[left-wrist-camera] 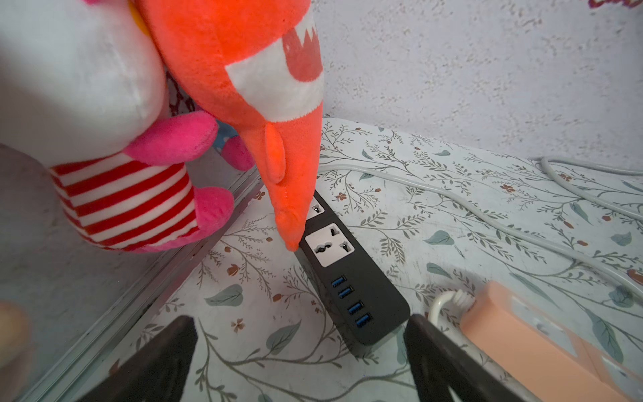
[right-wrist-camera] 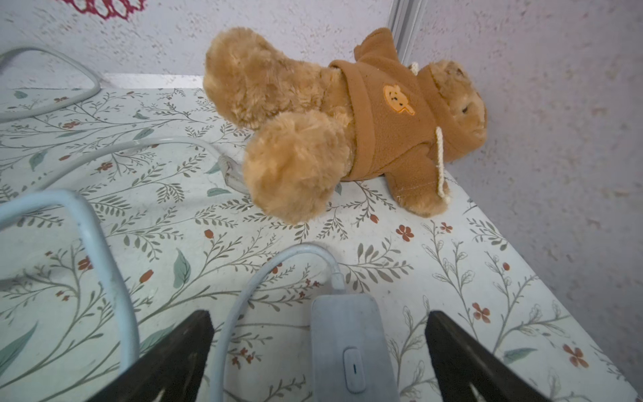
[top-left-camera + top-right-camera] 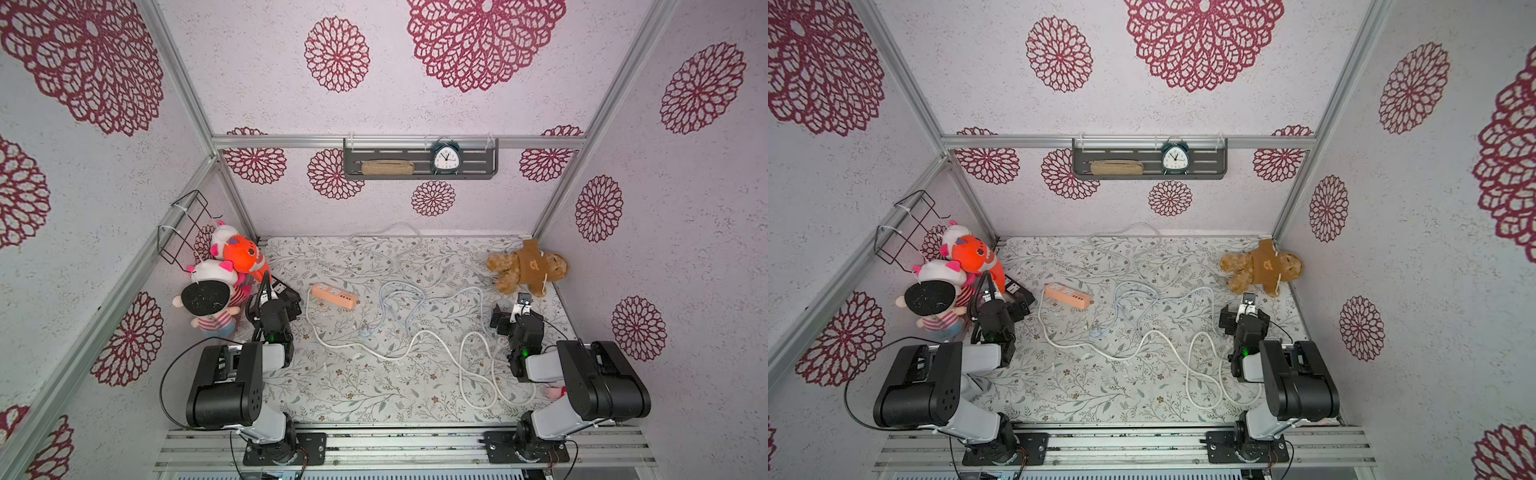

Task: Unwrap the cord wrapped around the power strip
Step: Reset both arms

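A peach power strip lies left of centre on the floral table. Its white cord runs off it in loose loops across the table, and I see no turn of it around the strip. My left gripper is open, low over the end of a black power strip beside the peach one. My right gripper is open, its fingers either side of a pale grey power strip. That strip's pale blue cord curls away from it.
Plush toys are piled in the back left corner, and an orange one hangs over the black strip. A teddy bear lies at the back right. More pale cords tangle mid-table. A shelf with a clock is on the back wall.
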`<move>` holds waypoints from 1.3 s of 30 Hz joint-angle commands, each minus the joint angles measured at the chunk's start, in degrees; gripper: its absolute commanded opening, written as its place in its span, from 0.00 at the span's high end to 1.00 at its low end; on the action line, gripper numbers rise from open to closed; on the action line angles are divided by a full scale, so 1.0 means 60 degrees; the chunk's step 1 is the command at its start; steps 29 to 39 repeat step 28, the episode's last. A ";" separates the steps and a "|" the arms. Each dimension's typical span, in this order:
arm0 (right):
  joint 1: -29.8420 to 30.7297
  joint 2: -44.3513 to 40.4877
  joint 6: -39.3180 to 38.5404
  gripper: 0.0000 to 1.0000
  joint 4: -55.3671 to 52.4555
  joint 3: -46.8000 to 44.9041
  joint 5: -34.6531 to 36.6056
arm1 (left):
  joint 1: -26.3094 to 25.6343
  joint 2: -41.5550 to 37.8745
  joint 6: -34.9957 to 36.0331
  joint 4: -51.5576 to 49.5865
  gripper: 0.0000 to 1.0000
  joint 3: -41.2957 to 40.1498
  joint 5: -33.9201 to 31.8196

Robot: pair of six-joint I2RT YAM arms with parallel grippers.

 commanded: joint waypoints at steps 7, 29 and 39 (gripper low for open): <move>0.0008 -0.0075 0.0131 0.01 0.0879 0.0051 -0.0220 | 0.0050 0.0051 0.0034 0.0771 0.03 -0.0079 0.0152; 0.0039 -0.0054 0.0090 0.01 0.0966 0.0033 -0.0193 | 0.0047 0.0065 0.0019 0.0852 0.03 -0.0123 0.0122; 0.0039 -0.0054 0.0090 0.01 0.0966 0.0033 -0.0193 | 0.0047 0.0065 0.0019 0.0852 0.03 -0.0123 0.0122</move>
